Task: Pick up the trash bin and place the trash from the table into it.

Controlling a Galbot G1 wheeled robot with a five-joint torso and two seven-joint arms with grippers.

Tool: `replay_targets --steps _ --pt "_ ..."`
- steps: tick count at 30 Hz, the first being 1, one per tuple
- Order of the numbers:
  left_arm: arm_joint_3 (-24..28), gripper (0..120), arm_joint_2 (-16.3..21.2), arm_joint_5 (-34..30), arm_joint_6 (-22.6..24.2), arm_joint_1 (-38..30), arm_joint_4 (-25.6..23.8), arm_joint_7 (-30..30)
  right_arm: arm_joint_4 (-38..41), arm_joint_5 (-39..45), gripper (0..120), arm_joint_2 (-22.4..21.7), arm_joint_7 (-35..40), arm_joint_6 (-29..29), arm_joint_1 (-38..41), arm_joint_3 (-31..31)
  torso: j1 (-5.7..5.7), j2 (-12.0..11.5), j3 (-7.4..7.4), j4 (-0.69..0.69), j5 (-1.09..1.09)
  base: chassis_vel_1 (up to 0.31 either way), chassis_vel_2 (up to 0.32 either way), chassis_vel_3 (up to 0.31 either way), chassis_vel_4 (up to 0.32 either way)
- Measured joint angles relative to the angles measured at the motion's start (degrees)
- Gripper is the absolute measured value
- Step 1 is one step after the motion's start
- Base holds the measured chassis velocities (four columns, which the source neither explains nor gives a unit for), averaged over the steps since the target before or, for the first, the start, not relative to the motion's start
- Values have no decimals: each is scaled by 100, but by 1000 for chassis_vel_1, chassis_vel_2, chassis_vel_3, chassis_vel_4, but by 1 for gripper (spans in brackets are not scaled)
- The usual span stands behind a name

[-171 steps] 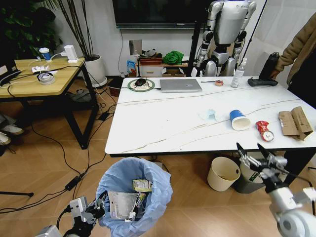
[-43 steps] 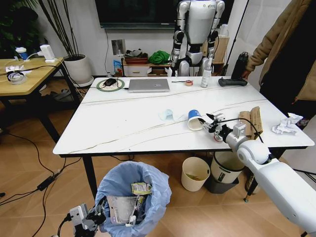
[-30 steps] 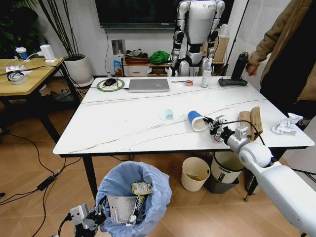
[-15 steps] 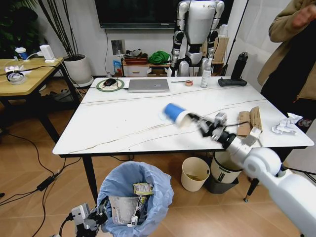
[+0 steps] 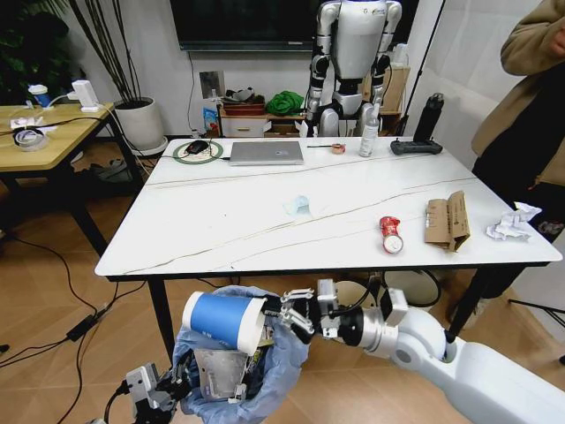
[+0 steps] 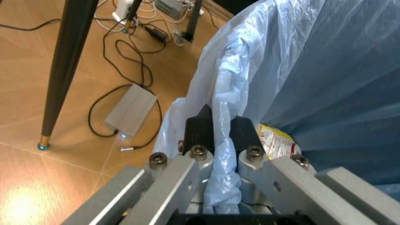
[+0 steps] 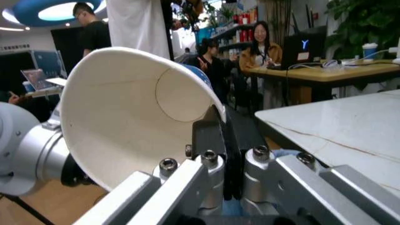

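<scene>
The trash bin, lined with a crinkled light-blue bag, is held up off the floor in front of the table. My left gripper is shut on the bag at its rim. My right gripper is shut on the rim of the blue-and-white paper cup, held on its side just over the bin's mouth; the right wrist view shows the cup's white inside and my right gripper. Wrappers lie inside the bin. On the table lie a pale-blue tissue, a crushed red can, torn cardboard and crumpled paper.
A grey laptop, a spray bottle and a black bottle stand at the table's far edge. A black table leg is beside the bin. A wooden table is at left, a person at right.
My right gripper lifted the paper cup off the table and swung it left to just above the bin. The left gripper kept its hold on the bag.
</scene>
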Motion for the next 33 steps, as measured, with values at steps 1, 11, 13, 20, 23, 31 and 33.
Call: replay_targets --steps 1,11,13,20,23,31,33 --pt "9 0 -9 -1 3 8 -7 -5 -53 -65 5 -7 -34 6 -34 13 0 0 0 -1 1 0 0 0 0" --pt "29 0 -31 -27 44 -19 -2 -69 -145 -113 43 -78 -67 46 -156 440 0 0 0 -1 1 0 0 0 0" --pt "28 0 -29 -21 44 -16 16 -71 -145 -10 48 -66 42 44 -110 580 0 0 0 -2 0 0 0 0 0" --pt "22 0 -63 47 39 15 56 -65 -559 111 71 419 1908 -443 930 680 0 0 0 0 -1 0 0 0 0" --pt "-19 0 -93 73 27 85 4 -55 -1064 -10 87 726 3021 -1202 1462 582 2 -2 1 0 1 0 0 0 0" --pt "-112 0 -168 96 6 137 -39 -41 -2105 -73 100 1266 4328 -2264 2044 286 1 -2 0 -1 0 0 0 0 0" --pt "-111 0 -187 105 5 134 -39 -41 -2254 -99 100 1350 4362 -2299 2084 243 1 -2 0 -1 1 0 0 0 0"
